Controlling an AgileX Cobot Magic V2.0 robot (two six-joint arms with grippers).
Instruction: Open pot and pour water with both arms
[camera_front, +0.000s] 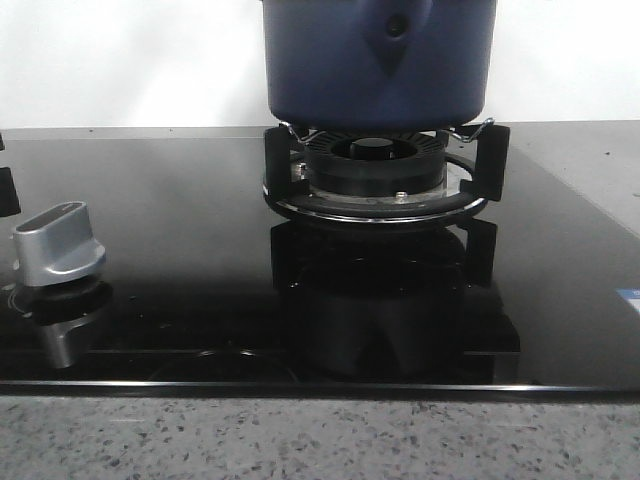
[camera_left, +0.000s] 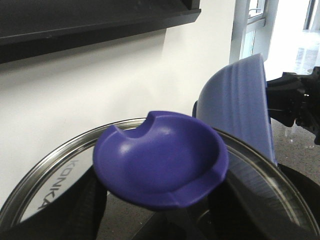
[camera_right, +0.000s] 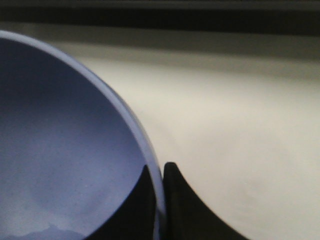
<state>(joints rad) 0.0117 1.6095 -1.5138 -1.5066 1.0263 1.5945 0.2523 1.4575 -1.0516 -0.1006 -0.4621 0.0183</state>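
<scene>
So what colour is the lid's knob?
The knob is purple-blue, close to the pot; it shows best in the left wrist view.

Soft, even indoor light, mildly blurred views

The glossy black glass cooktop (camera_front: 180, 260) mirrors the burner; window glare (camera_left: 295, 35) overexposes; the right wrist close-up is unfocused.
</scene>
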